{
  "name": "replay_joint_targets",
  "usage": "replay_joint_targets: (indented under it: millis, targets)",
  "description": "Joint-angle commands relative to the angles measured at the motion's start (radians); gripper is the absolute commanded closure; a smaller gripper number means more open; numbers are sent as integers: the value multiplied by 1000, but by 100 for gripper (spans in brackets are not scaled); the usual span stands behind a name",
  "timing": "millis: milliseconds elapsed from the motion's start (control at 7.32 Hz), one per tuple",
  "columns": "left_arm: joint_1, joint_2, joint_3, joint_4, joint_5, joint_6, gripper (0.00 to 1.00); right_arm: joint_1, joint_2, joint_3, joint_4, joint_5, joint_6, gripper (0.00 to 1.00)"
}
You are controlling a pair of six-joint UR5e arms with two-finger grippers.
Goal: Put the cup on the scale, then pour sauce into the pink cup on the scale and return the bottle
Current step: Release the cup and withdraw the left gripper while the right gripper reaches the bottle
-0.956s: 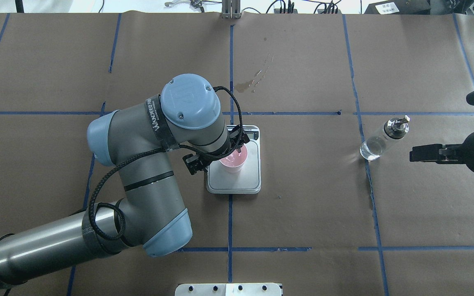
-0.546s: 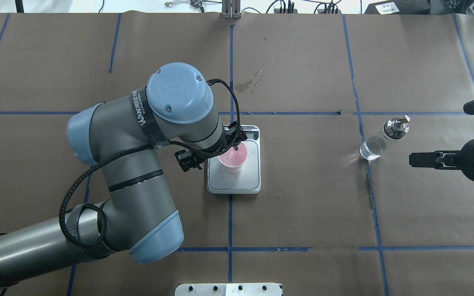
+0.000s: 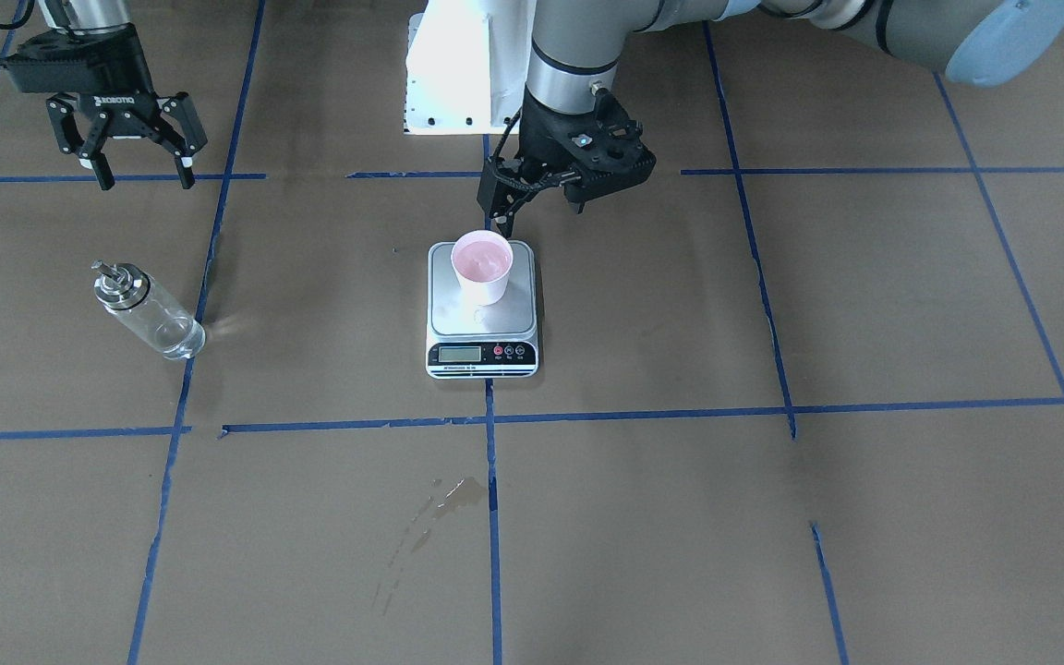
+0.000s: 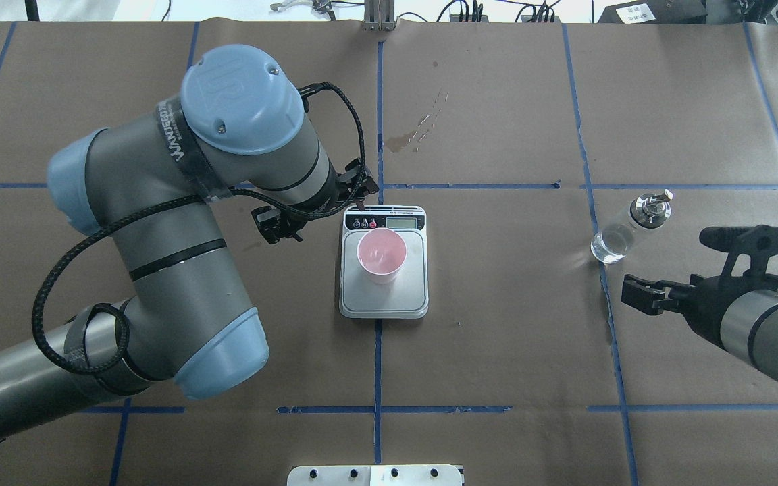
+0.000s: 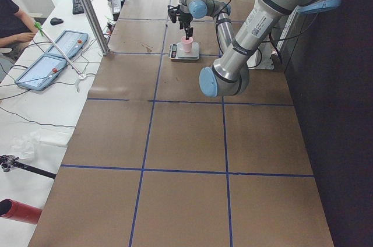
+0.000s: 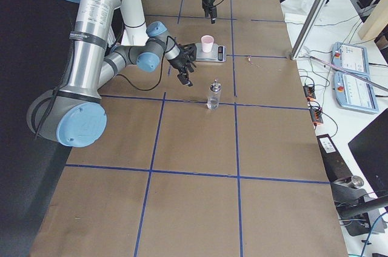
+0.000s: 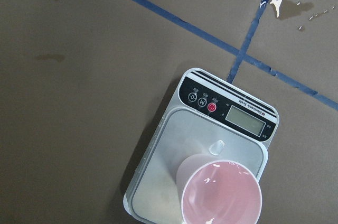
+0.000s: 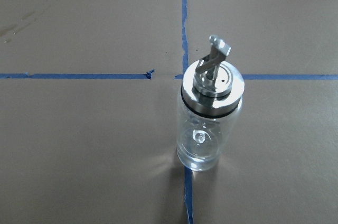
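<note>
Surface (image 4: 497,337): brown paper, gridded with blue tape (image 4: 377,364), with a stain (image 4: 416,135) beyond the scale. Left gripper (image 3: 537,205): raised near the scale, toward the robot's left of it, fingers apart, holding nothing. Right gripper (image 3: 139,171): raised on the robot's side of the bottle, fingers apart, empty. Scale (image 3: 481,319): flat at mid-surface, display facing away from the robot. Bottle (image 3: 149,309): clear glass, metal spout, upright on a tape line, well apart from the scale. Cup (image 3: 484,265): pink inside, upright on the scale's platform, untouched.
</note>
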State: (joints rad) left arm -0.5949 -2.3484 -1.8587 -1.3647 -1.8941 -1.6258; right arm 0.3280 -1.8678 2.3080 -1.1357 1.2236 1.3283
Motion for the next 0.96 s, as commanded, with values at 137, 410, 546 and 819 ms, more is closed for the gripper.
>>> replay_joint_targets:
  millis: [137, 410, 546, 819]
  targets:
    - [-72, 79, -66, 1, -2, 103, 0, -122, 7, -206, 174, -336, -1, 0]
    - [-107, 99, -76, 3, -2, 167, 0, -125, 24, -269, 233, -370, -23, 0]
    - [-133, 148, -109, 10, -2, 225, 0, -124, 74, -321, 240, -419, -43, 0]
    - [-170, 231, -174, 56, 0, 387, 0, -124, 87, -358, 241, -433, -54, 0]
